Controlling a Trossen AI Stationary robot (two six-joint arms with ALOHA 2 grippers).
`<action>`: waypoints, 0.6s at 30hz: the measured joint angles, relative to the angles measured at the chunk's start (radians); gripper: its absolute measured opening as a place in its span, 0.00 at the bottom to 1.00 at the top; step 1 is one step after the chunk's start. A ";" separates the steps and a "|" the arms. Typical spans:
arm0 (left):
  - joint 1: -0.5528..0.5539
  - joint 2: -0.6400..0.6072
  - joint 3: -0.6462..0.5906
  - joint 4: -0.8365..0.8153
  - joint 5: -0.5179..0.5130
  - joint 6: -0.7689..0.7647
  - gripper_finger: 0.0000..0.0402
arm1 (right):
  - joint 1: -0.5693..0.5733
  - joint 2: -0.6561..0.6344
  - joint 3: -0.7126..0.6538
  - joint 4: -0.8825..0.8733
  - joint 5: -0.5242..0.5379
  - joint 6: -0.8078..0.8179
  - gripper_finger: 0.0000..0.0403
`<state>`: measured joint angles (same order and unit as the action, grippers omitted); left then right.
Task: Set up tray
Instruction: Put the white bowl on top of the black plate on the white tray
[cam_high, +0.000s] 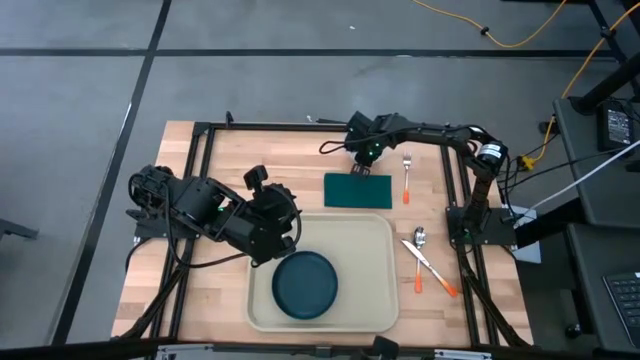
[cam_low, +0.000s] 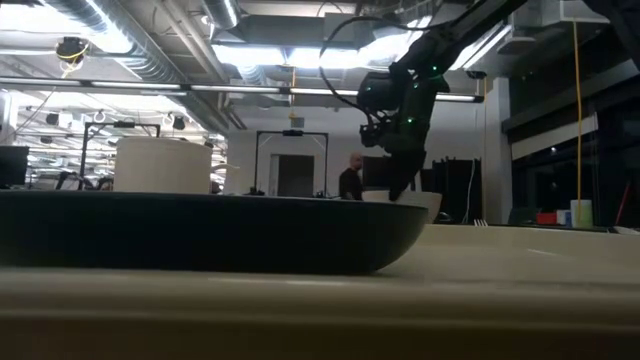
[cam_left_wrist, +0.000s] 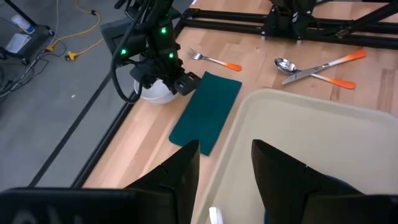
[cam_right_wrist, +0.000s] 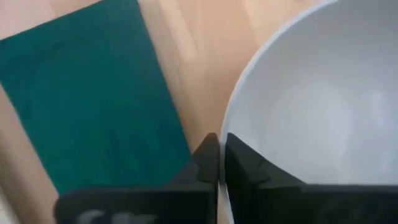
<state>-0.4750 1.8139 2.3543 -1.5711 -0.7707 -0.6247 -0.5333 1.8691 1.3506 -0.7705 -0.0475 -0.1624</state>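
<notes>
The beige tray (cam_high: 375, 255) lies at the table's near middle with a dark teal plate (cam_high: 305, 283) on its left half. A dark green napkin (cam_high: 357, 190) lies flat beyond the tray's far edge. My left gripper (cam_left_wrist: 225, 168) is open and empty over the tray's far left corner (cam_high: 285, 235). My right gripper (cam_right_wrist: 221, 152) is shut on a white bowl (cam_left_wrist: 151, 93) by the napkin's far edge (cam_high: 362, 168). In the high view the gripper hides the bowl. The low view shows the plate (cam_low: 200, 235) up close, with the right gripper (cam_low: 398, 190) and the bowl (cam_low: 415, 203) behind it. My right gripper pinches the white bowl's rim (cam_right_wrist: 227, 134) on the side next to the napkin, one finger inside the bowl and one outside. The fingers come from above, pointing down. The bowl stays upright, its mouth up; whether its base is on the table I cannot tell.
A fork (cam_high: 407, 178) with an orange handle lies right of the napkin. A spoon (cam_high: 420, 238) and a knife (cam_high: 432, 272), both orange-handled, lie crossed right of the tray. A black frame (cam_high: 200, 160) runs round the table. The tray's right half is bare.
</notes>
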 joint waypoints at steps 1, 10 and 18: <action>0.000 0.000 0.000 0.000 -0.005 0.000 0.35 | 0.000 0.000 0.000 0.000 -0.006 0.004 0.04; 0.000 0.000 0.000 0.000 -0.038 0.002 0.35 | 0.041 -0.100 -0.003 -0.087 -0.026 0.028 0.03; 0.009 0.001 0.000 0.000 -0.053 0.002 0.35 | 0.098 -0.314 -0.003 -0.183 -0.018 0.057 0.03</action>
<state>-0.4663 1.8145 2.3543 -1.5711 -0.8238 -0.6224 -0.4348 1.5547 1.3479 -0.9534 -0.0654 -0.1054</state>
